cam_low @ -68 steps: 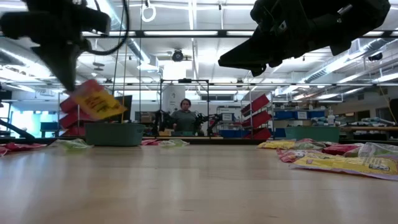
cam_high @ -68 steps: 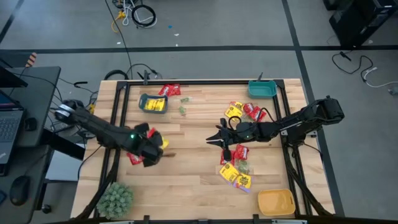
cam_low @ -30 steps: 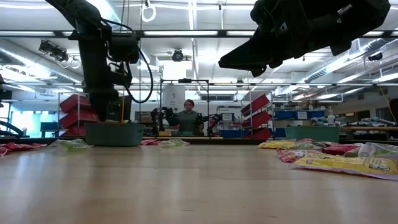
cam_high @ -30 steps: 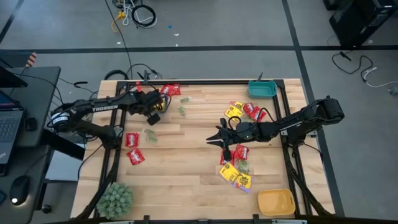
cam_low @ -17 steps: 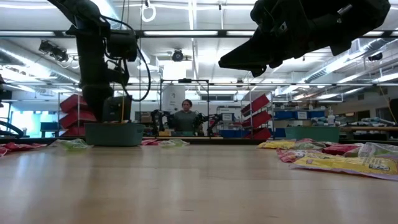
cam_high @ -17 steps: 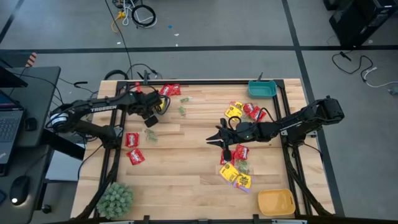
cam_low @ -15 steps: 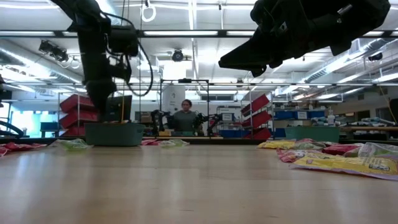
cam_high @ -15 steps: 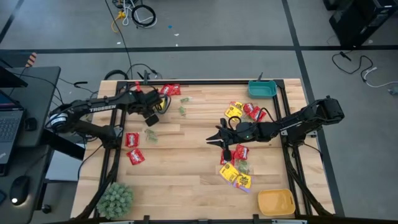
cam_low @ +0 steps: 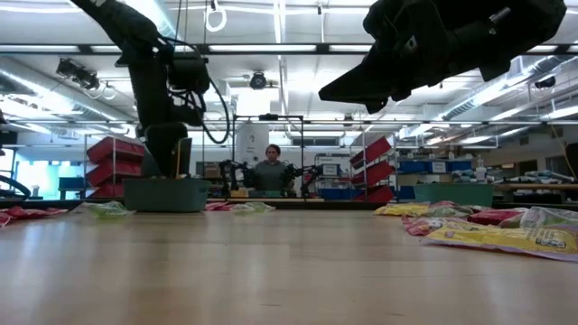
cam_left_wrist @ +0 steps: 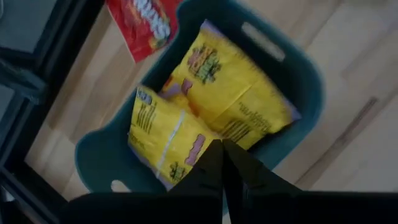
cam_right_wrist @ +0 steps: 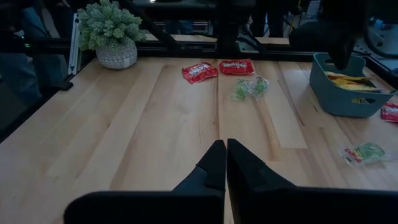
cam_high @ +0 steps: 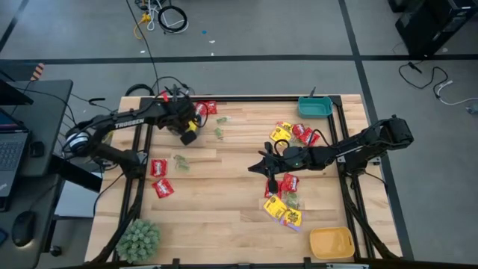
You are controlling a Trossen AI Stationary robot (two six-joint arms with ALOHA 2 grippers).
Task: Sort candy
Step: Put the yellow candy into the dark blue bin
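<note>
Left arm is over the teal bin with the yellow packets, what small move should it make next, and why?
Probably lift away and swing toward the red packets near the table's left edge. The left gripper hangs shut and empty over the teal bin, where two yellow packets already lie.

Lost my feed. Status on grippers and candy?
Left gripper shut, empty, above teal bin holding yellow packets. Right gripper shut, empty, hovering mid-table. Red packets, green ones unsorted. Nothing blocking.

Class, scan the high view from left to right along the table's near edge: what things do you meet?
Fuzzy green plant → yellow candy packets → yellow-orange bin.
</note>
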